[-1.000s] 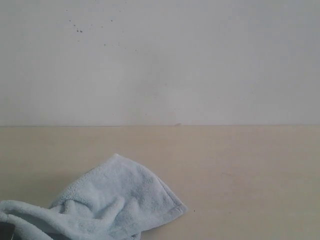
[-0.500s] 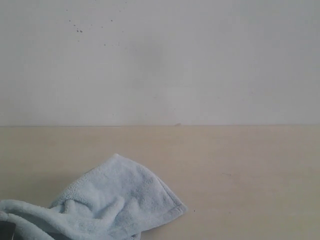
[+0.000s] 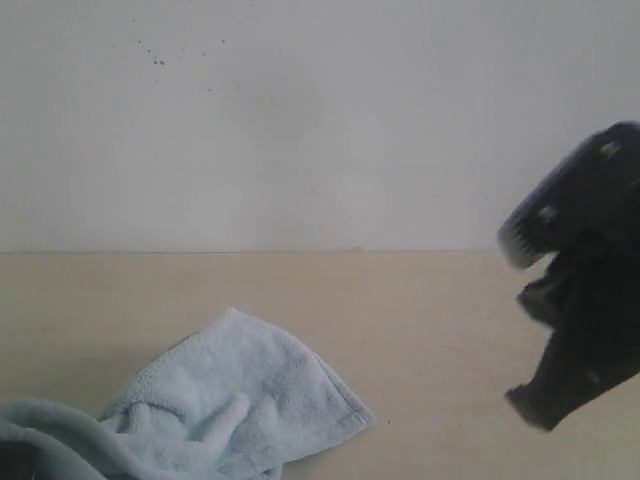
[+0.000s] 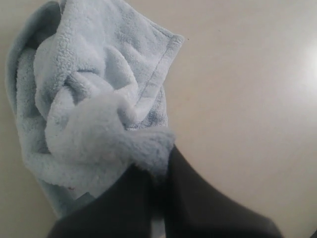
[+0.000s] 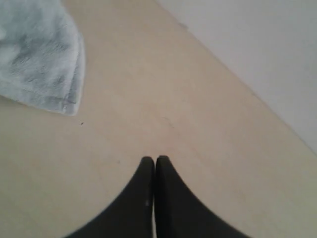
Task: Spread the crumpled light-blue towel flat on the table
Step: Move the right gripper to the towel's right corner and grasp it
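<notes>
The light-blue towel [image 3: 215, 405] lies crumpled at the front left of the beige table [image 3: 450, 300], one hemmed corner pointing right. My left gripper [image 4: 159, 171] is shut on a bunched fold of the towel [image 4: 94, 99], lifting that part slightly; only a dark bit of it shows at the exterior view's bottom left corner. My right gripper [image 5: 154, 159] is shut with nothing between its fingers, hovering over bare table to the right of the towel's corner [image 5: 44, 64]. The right arm [image 3: 580, 280] shows as a blurred black shape at the right edge.
A white wall [image 3: 320, 120] rises behind the table's far edge. Bare tabletop stretches between the towel and the right arm.
The right arm has swung into the exterior view at the right edge. The towel's left end has shifted slightly near the left gripper.
</notes>
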`<action>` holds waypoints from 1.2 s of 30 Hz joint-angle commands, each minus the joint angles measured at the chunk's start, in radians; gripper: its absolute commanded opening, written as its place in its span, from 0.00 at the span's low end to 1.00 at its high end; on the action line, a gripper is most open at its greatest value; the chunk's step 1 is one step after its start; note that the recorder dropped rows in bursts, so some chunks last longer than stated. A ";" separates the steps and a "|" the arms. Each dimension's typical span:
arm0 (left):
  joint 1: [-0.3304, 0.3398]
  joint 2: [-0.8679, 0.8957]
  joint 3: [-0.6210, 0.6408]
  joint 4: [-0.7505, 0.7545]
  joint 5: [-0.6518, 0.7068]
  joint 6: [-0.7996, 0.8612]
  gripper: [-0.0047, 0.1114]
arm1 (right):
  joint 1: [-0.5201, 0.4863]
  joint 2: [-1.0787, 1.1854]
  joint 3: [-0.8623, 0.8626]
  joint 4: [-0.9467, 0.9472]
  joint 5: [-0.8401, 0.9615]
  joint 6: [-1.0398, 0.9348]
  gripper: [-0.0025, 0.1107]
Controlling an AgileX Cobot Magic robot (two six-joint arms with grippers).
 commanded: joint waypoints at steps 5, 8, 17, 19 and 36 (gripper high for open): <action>0.002 0.044 0.005 -0.041 0.001 -0.007 0.07 | 0.041 0.300 -0.016 -0.118 -0.292 -0.041 0.02; 0.002 0.044 0.005 -0.041 0.001 -0.007 0.07 | 0.041 0.393 -0.018 -0.207 -0.365 -0.041 0.02; 0.002 0.044 0.005 -0.033 -0.024 -0.007 0.07 | -0.075 0.606 -0.027 -0.207 -0.508 -0.082 0.02; 0.002 0.044 0.005 -0.033 -0.024 -0.007 0.07 | -0.098 0.614 -0.027 -0.162 -0.544 -0.038 0.02; 0.002 0.044 0.005 -0.033 -0.058 -0.007 0.07 | -0.161 0.773 -0.167 0.187 -0.616 0.000 0.52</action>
